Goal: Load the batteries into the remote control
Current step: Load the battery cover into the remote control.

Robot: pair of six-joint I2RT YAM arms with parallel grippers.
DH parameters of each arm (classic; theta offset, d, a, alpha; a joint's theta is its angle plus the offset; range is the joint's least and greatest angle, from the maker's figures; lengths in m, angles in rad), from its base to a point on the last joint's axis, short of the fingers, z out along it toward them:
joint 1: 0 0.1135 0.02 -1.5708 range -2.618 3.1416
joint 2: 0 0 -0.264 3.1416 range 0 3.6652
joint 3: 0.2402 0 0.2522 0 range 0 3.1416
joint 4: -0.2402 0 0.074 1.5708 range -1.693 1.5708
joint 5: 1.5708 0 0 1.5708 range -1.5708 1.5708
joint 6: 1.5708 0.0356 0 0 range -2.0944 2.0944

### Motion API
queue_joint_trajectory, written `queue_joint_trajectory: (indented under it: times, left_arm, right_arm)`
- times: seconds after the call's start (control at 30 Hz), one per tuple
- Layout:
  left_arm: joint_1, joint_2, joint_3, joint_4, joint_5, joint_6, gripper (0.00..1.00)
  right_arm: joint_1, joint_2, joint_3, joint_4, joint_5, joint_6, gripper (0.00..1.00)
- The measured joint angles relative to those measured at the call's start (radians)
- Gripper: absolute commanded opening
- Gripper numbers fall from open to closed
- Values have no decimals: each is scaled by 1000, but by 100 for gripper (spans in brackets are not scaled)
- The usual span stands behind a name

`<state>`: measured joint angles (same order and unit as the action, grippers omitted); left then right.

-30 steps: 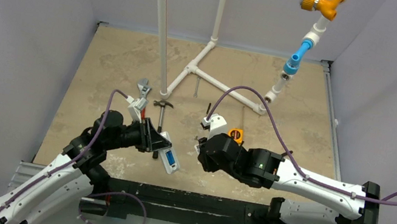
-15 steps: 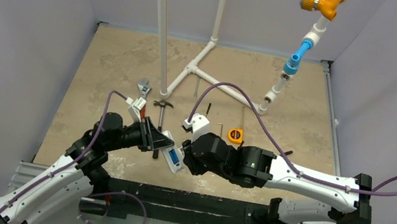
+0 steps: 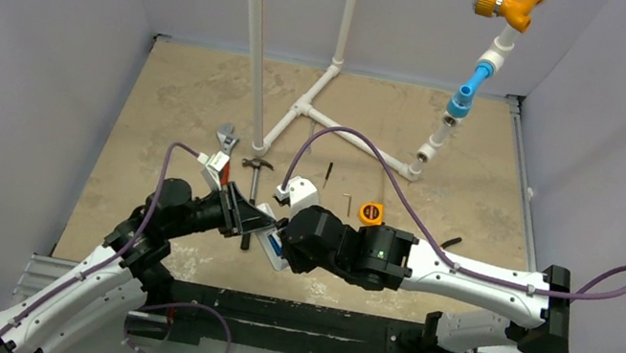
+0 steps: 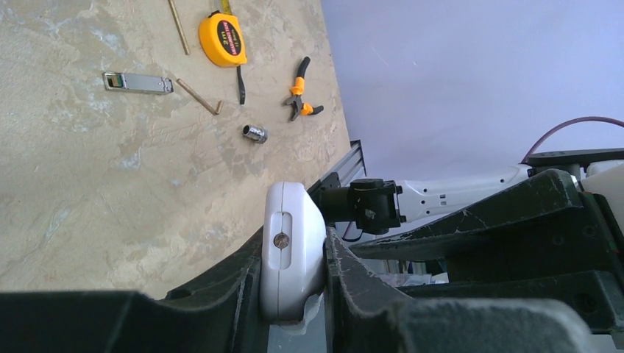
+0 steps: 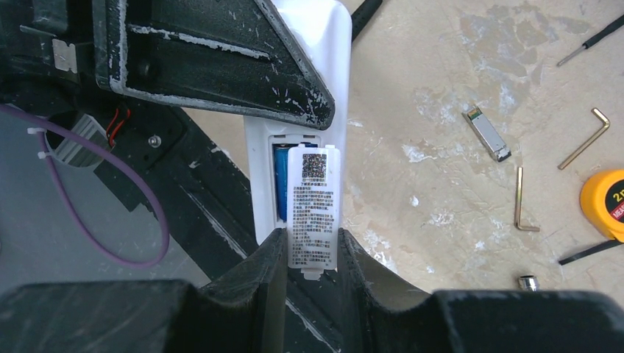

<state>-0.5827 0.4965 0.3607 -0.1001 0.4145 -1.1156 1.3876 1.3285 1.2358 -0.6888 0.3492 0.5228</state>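
Observation:
My left gripper (image 3: 255,221) is shut on the white remote control (image 3: 270,249) and holds it above the table's near edge, battery recess up. In the left wrist view the remote's rounded end (image 4: 293,254) sits clamped between the jaws. My right gripper (image 5: 313,257) is shut on the flat white cover piece (image 5: 314,207) with a printed label, laid over the open recess of the remote (image 5: 322,51). A blue battery (image 5: 281,184) shows in the recess beside the cover. A second battery is hidden. The right gripper (image 3: 287,238) meets the remote from the right.
On the sandy table lie a yellow tape measure (image 3: 370,212), a hammer (image 3: 258,167), a wrench (image 3: 226,136), orange-handled pliers (image 4: 302,99), a silver socket (image 5: 527,282), a small metal module (image 5: 486,134) and hex keys (image 5: 519,200). White pipes (image 3: 337,128) stand behind.
My right arm has moved a short way left to the remote, bringing the cover piece onto the battery recess. My left gripper has held the remote nearly still.

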Motion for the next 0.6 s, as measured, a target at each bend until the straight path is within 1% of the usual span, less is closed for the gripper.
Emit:
queue_joint_trajectory:
  times: [0.6]
  left_arm:
    - [0, 5, -17, 44, 2, -20, 0]
  right_arm:
    - [0, 0, 0, 28, -1, 1, 9]
